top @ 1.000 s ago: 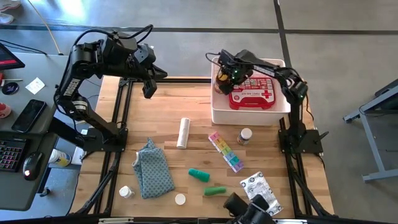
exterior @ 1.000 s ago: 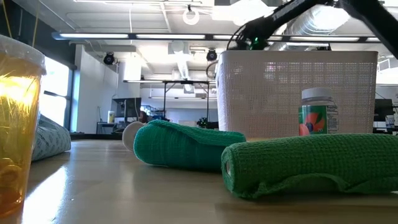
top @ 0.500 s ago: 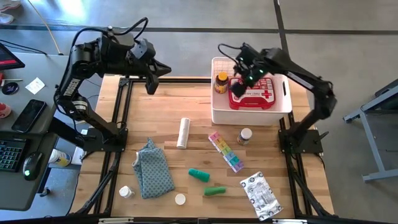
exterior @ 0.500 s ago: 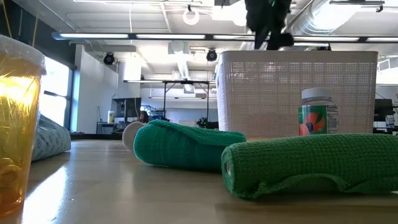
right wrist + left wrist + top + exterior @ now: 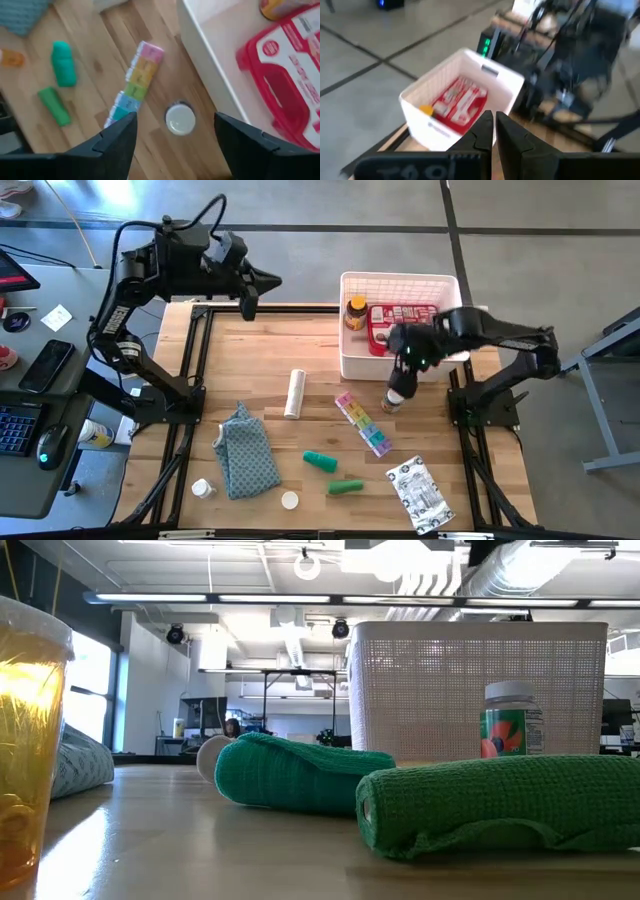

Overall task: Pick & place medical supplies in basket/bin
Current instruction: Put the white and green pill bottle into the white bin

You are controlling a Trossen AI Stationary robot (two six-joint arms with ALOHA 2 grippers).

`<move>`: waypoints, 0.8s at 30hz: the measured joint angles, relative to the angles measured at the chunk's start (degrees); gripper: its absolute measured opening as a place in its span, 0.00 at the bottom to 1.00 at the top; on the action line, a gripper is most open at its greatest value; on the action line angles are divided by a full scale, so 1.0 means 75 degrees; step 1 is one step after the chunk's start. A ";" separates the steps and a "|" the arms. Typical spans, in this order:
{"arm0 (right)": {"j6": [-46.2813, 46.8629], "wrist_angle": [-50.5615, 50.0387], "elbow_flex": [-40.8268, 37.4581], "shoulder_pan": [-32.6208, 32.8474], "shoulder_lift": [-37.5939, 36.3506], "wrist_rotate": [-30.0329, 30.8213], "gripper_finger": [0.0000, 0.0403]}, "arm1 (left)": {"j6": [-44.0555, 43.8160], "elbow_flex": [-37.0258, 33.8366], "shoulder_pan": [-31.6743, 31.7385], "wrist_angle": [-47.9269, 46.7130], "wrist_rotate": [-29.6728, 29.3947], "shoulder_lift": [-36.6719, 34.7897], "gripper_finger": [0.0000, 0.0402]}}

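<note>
High view: the right claw [image 5: 400, 385] hangs over the white-capped pill bottle [image 5: 394, 398] on the pale wooden surface [image 5: 270, 350], just outside the white slotted plastic bin [image 5: 352, 362] at its 6 o'clock edge. The bin holds a red first-aid case [image 5: 385, 320] and an amber bottle [image 5: 355, 313]. At 7 o'clock from the bottle lies the rainbow pill organizer [image 5: 363, 423].

Low view: two green tubes [image 5: 300, 772] lie before the bin [image 5: 430, 680], the bottle [image 5: 511, 718] upright at its front.

Left wrist view: the left claw [image 5: 494, 131], fingers nearly together and empty, hangs apart from the bin [image 5: 502, 82].

Right wrist view: the right claw's fingers [image 5: 117, 137] stand wide apart astride the bottle's white cap [image 5: 180, 120], not touching it.
</note>
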 joint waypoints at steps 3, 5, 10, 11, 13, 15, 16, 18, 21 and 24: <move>0.0660 -0.0304 0.0000 0.0484 0.0158 0.0257 0.63 | -0.0164 -0.0003 0.0000 0.0466 0.0216 0.0050 0.14; 0.1019 -0.0331 -0.0018 0.0641 0.0261 0.0267 0.63 | -0.0121 -0.0003 0.0000 0.0718 0.0446 0.0085 0.14; 0.1773 0.0109 -0.1126 0.0752 0.0028 -0.0036 0.63 | 0.0272 0.0000 -0.0026 0.1115 0.1231 0.0171 0.14; 0.1791 0.0196 -0.1451 0.0770 -0.0058 -0.0023 0.63 | 0.0324 -0.0001 -0.0081 0.1135 0.1304 0.0189 0.14; 0.1804 0.0470 -0.2099 0.0775 -0.0243 -0.0050 0.63 | 0.0446 -0.0003 -0.0170 0.1144 0.1341 0.0273 0.14; 0.1877 0.1050 -0.2705 0.0816 -0.0438 -0.0159 0.63 | 0.0539 -0.0003 -0.0178 0.1096 0.1440 0.0314 0.14; 0.1950 0.1303 -0.2984 0.0851 -0.0534 -0.0193 0.63 | 0.0570 -0.0012 -0.0175 0.1033 0.1537 0.0318 0.14; 0.2007 0.1805 -0.3513 0.0897 -0.0688 -0.0096 0.63 | 0.0723 -0.0009 -0.0164 0.0989 0.1697 0.0329 0.14; 0.2071 0.2315 -0.4154 0.0916 -0.0804 0.0092 0.63 | 0.0911 0.0006 -0.0166 0.0816 0.1745 0.0392 0.14; 0.2568 0.2445 -0.4667 0.0857 -0.0811 0.0207 0.63 | 0.1094 -0.0011 -0.0157 0.0666 0.1757 0.0524 0.14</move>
